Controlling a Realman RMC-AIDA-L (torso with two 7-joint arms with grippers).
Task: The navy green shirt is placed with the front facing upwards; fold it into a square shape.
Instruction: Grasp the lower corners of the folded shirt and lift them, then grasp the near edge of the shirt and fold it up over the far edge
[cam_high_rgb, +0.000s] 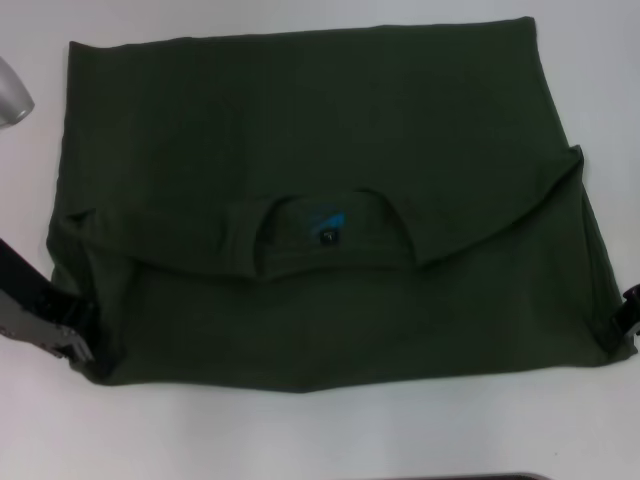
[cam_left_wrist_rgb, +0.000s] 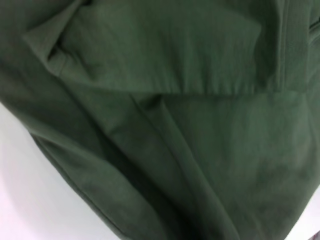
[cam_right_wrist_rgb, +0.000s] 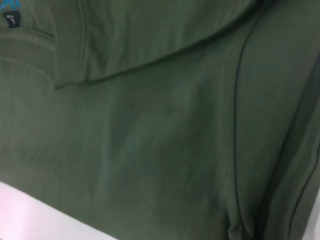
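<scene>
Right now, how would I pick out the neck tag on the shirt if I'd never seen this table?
Find the dark green shirt spread over the white table, between the left gripper and right gripper. At its middle is the curved neck opening. The neck tag is the small black square inside it, under a bright blue mark, the only non-green spot.

A plain white table (cam_high_rgb: 300, 430) spans the whole view.

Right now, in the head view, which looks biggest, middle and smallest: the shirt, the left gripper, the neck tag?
1. Shirt, by far the biggest.
2. Left gripper, at the shirt's near left corner, only partly showing.
3. Neck tag, a tiny black patch inside the collar.
</scene>
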